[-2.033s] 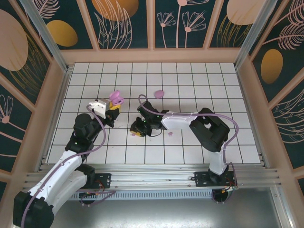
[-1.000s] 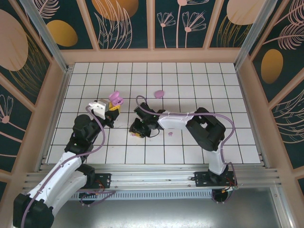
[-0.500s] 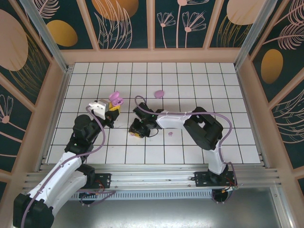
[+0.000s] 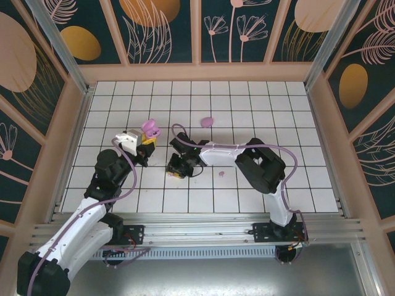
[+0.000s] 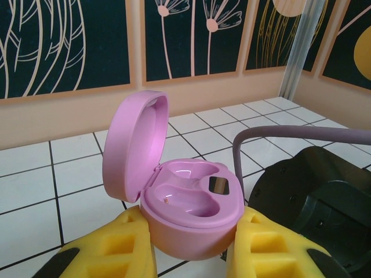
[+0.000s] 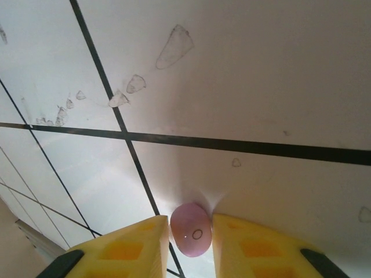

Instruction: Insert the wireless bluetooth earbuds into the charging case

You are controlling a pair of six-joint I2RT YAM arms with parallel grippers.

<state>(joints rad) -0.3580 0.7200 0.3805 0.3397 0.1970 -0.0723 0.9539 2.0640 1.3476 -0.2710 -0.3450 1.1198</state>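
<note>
The left gripper [image 5: 191,238] is clenching the charging case [image 5: 184,200] by its base, one yellow finger [image 5: 113,252] pressing on each side. The case is sitting upright with its lid swung open toward the left in the left wrist view, and both moulded wells are facing up. In the top view it is being held left of centre, above the white tiled floor [image 4: 259,102].

The right gripper [image 6: 191,227] is reaching down to the floor just right of the left gripper and slightly nearer. Its yellow fingers are closing on a lilac earbud [image 6: 190,231], touching it on both sides while the bud is lying against a dark grout line.

A second earbud [image 4: 221,174] is lying on the tiles right of the right gripper, apart from it. A second lilac case [image 4: 208,121] is resting farther back, near the middle of the floor, well apart from both grippers.
</note>
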